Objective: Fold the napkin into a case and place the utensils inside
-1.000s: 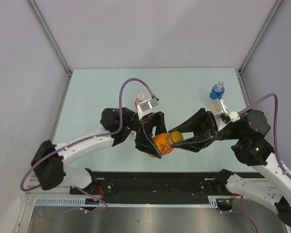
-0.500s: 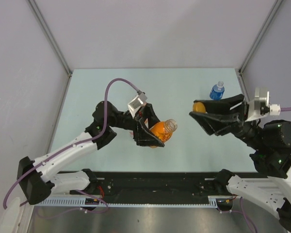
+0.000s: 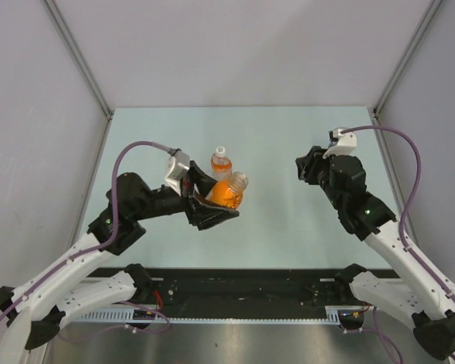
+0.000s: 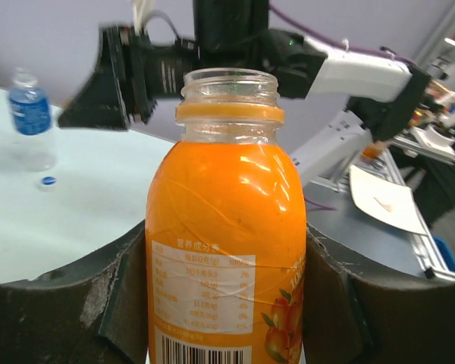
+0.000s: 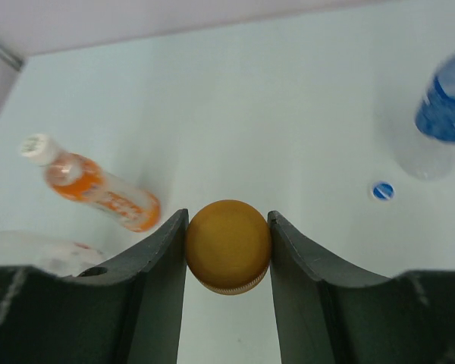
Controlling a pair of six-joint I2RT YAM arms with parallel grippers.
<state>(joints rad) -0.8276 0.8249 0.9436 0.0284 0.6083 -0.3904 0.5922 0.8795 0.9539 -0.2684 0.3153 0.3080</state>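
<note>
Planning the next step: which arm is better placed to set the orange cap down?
Right: the right gripper holds the orange cap over the table; the left gripper clamps the open bottle.

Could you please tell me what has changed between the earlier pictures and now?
The right gripper took the orange cap off the bottle and carried it away to the right, still clamped. The left gripper drew the now-open orange juice bottle back to the left, still gripping it. The small white-capped bottle stayed where it was.

Top external: high, down on table (image 3: 288, 227). Left wrist: close, level; right wrist: downward. Both share blue bottle (image 4: 29, 114).
</note>
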